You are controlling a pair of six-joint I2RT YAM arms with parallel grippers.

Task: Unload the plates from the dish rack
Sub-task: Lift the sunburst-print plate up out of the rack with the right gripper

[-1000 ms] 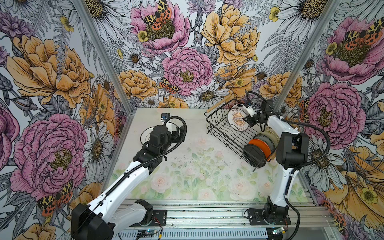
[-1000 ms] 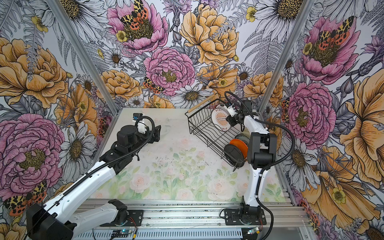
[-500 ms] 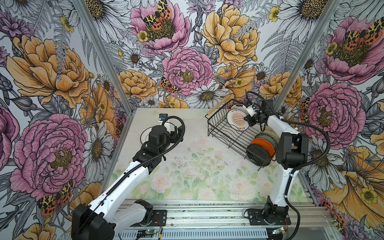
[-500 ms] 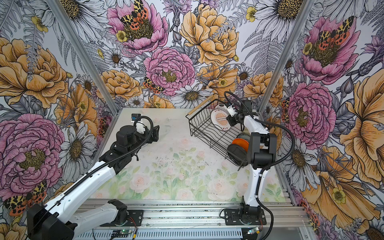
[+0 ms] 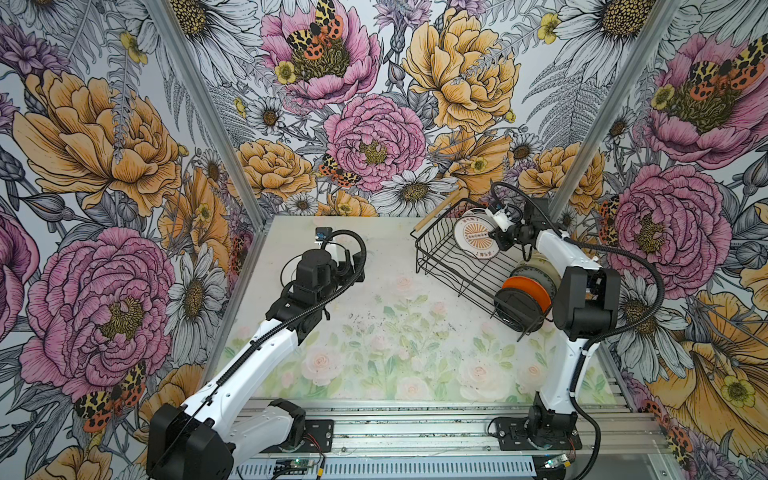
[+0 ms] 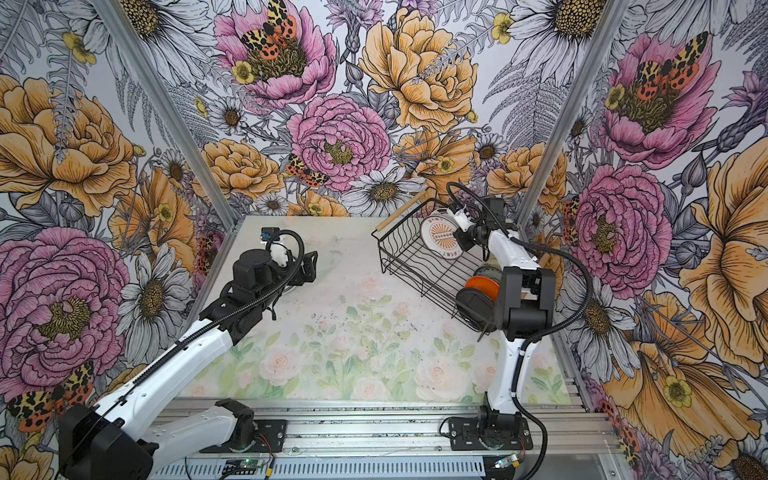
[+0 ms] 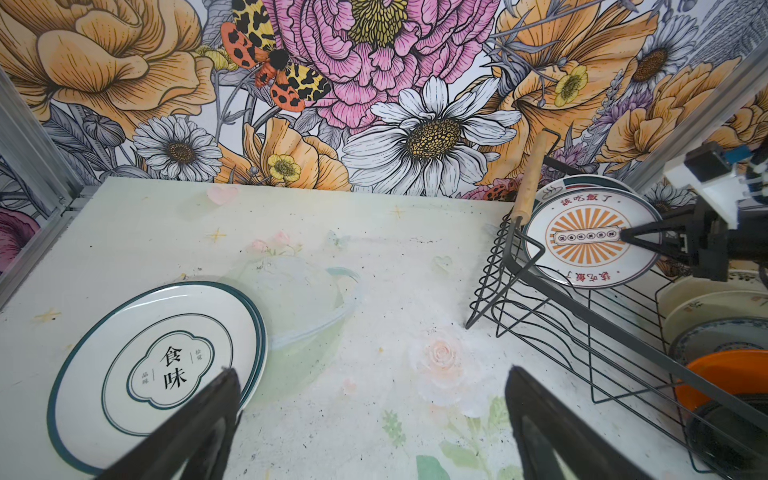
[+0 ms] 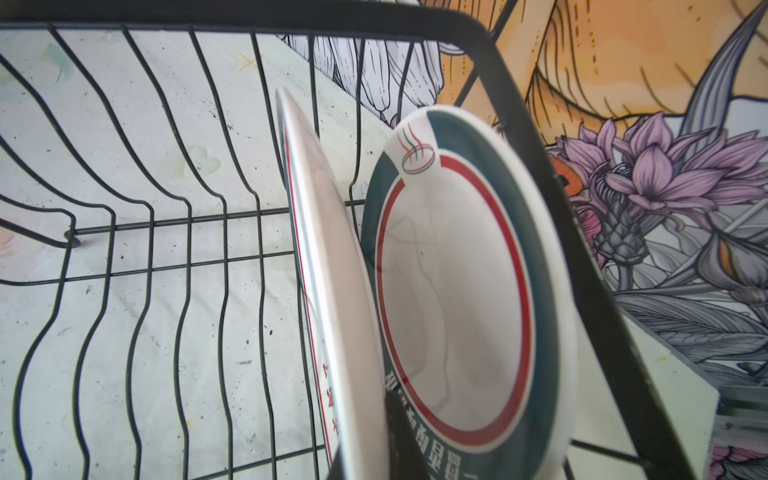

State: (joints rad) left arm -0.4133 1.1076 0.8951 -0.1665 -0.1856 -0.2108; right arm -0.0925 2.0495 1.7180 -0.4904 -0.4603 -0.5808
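**Right claw clamped on the sunburst plate, far end of rack**

Left of centre in both top views, the left gripper (image 5: 356, 266) (image 6: 309, 266) sits well above the floral-print table (image 5: 395, 332) with its jaws spread wide and nothing between them. The left wrist view shows the same gripper (image 7: 374, 424) and a round white plate with dark teal rim (image 7: 153, 370) lying flat on the table by one fingertip. In the top views the arm hides most of that plate.

At the upper right of the tabletop, the rectangular black wire dish rack (image 5: 417, 259) (image 7: 602, 309) sits diagonally, its light wooden rod handle (image 5: 440, 212) at the far end. The round orange-sunburst plate (image 5: 473, 241) (image 6: 440, 241) (image 7: 586, 241) stands on edge just to the right of that handle.

The right gripper (image 5: 494, 239) (image 6: 460, 243) is closed on its rim. One finger (image 7: 652, 245) lies across the printed face.

Only the right wrist view shows what's behind. The held plate is edge-on (image 8: 316, 249), and a white plate with teal band and red ring (image 8: 457, 311) sits close behind it against the rack's end bar. A dark finger sits in the gap between the two.

At the near end of the rack, beside the right arm's elbow, are a black plate (image 5: 515, 305) and a plain orange plate (image 5: 525, 284). The arm partly hides the paler ones behind. The left wrist view separates these into a blue-patterned plate (image 7: 723, 336) and cream plates (image 7: 706, 299).
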